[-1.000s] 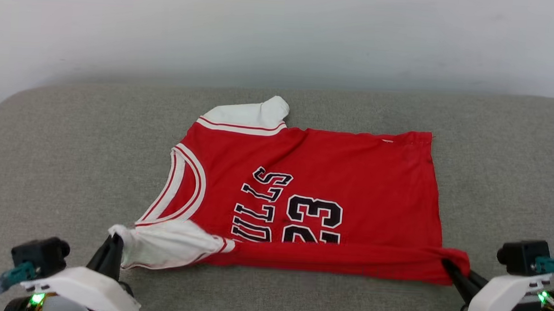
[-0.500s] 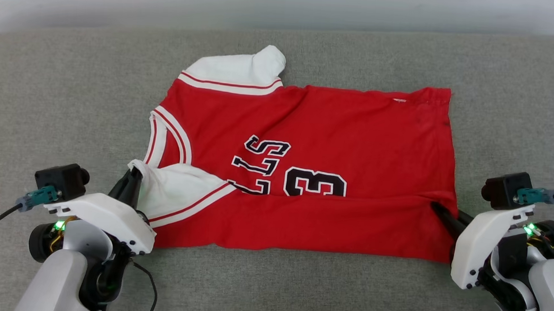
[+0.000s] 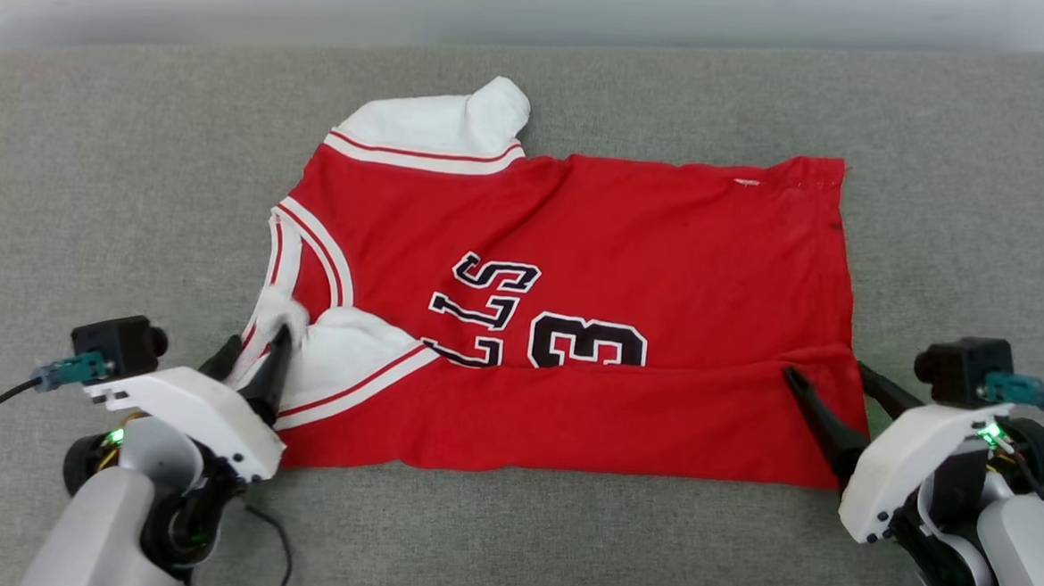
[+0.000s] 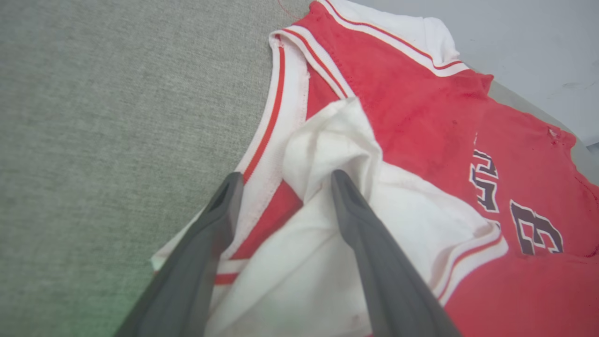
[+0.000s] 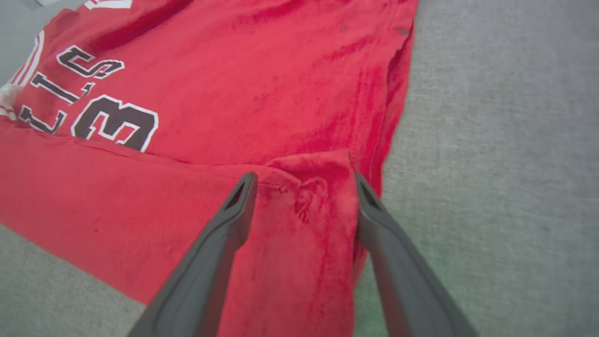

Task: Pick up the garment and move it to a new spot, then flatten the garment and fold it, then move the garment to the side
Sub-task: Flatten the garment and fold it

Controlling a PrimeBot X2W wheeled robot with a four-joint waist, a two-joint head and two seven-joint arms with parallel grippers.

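Spread on grey woven upholstery (image 3: 90, 172): bright red soft fabric shirt (image 3: 632, 245) with white red-striped sleeves and black white-outlined lettering, its near edge folded over onto itself. Left dark two-fingered pincer (image 3: 256, 340): fingers parted wide, grasping nothing, with striped collar trim between them and bunched white sleeve cloth just past one fingertip. Right dark two-fingered pincer (image 3: 826, 370): likewise parted and unclenched, straddling the rumpled red hem corner. Remaining shirt body between both pincers and beyond their tips.

Grey woven fabric surface (image 3: 99, 173), red garment (image 3: 650, 228) lying spread on it, near edge folded over
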